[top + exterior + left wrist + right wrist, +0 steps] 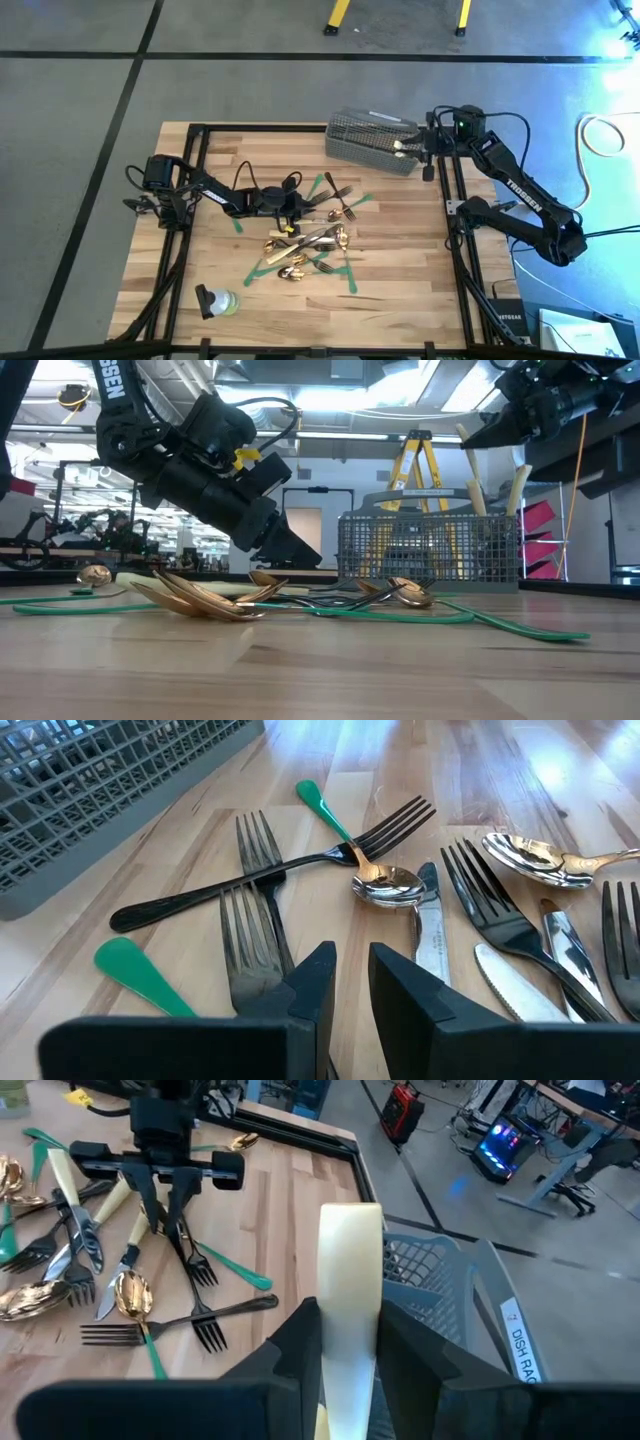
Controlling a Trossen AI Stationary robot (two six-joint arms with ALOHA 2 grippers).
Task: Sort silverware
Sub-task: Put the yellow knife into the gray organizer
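The right gripper (348, 1342) is clamped on a cream-handled knife (350, 1280), held above the grey mesh basket (372, 142) at the table's far side. The left gripper (345, 985) has its jaws drawn to a narrow slot, low over the pile, and they hold nothing.

Risks, as judged:
- The knife handle is smooth; if released off-centre, it could strike the basket rim and fall outside.
- The fork under the left gripper lies crossed with another fork (270, 875); lifting one may drag the other, or a green-handled utensil.

The remaining silverware (310, 238) lies in a loose heap mid-table: gold spoons, dark forks and cream-handled knives, overlapping at mixed angles.
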